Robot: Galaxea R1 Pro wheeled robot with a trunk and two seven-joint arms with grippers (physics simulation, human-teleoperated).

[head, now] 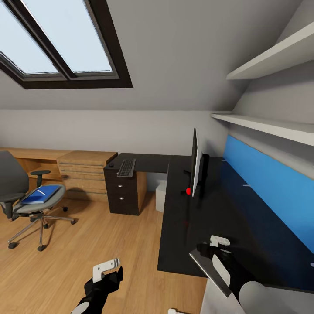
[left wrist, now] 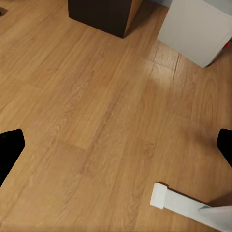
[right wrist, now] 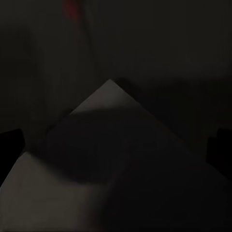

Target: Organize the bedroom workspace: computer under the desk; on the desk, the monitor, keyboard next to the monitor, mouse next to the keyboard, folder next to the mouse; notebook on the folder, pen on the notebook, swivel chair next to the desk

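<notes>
The notebook [head: 209, 272] sits gripped in my right gripper [head: 216, 252] over the desk [head: 192, 235] edge, at 5 o'clock from the monitor [head: 195, 163]. Keep it level. The folder [head: 41, 194] remains on the chair [head: 30, 205]. My left gripper [head: 107, 269] hangs open.

You'll find no text, label, brand, number or sign you can read anywhere here; the keyboard's [head: 126, 167] keys are too small to make out.
</notes>
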